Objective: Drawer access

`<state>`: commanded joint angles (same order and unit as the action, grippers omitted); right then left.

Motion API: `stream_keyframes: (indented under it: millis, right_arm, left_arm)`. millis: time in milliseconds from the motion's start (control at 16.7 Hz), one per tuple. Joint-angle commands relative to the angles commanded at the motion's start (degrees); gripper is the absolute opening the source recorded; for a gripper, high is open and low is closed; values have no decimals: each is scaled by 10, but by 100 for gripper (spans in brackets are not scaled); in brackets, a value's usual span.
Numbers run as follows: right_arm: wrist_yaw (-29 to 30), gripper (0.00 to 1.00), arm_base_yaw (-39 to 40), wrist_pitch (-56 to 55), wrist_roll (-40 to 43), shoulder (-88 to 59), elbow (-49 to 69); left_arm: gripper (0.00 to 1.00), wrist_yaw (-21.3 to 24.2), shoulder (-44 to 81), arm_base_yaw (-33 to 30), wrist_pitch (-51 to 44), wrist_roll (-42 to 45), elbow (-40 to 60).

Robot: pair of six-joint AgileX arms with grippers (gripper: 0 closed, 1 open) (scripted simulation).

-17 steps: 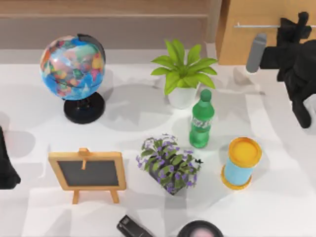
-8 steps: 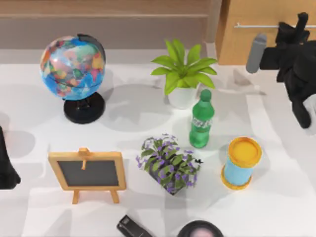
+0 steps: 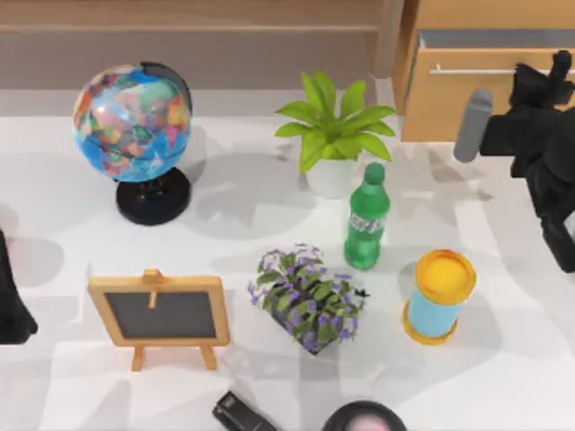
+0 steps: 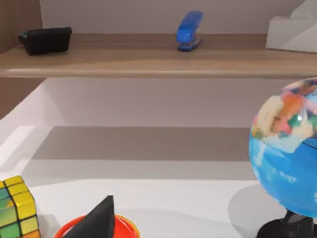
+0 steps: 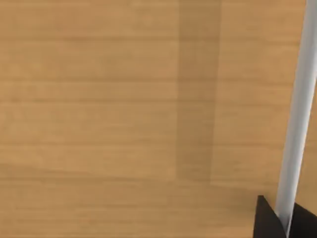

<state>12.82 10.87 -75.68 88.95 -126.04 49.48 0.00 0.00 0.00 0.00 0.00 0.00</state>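
The drawer is a light-brown wooden box at the table's back right. It stands pulled out a little, and a strip of its pale inside shows behind the front panel. My right gripper is shut on the right end of its thin silver bar handle. In the right wrist view the handle runs across the wooden front and passes between the black fingertips of that gripper. My left arm is parked at the table's left edge.
A globe stands back left, with a potted plant, a green bottle and a purple flower pot mid-table. A blue and yellow can is front right, a small chalkboard front left. The plain wooden ledge runs along the back.
The drawer has slid out toward the table's front with my right gripper on its handle, and its inside now shows. My left arm has not moved.
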Motion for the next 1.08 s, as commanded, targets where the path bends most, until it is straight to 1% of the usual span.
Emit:
stream_keyframes:
  millis: [180,540,900,1080]
  right_arm:
    - [6,0,7,-29,1,21,-48]
    - [8,0,9,-37,0,26,-59]
    - [29,0,30,-108,0,71,-181]
    - [34,0,35,-122,0,79,-200]
  left_arm:
    - [100,0,0,0,0,0,0]
    - [100,0,0,0,0,0,0]
    - [100,0,0,0,0,0,0]
    - [100,0,0,0,0,0,0]
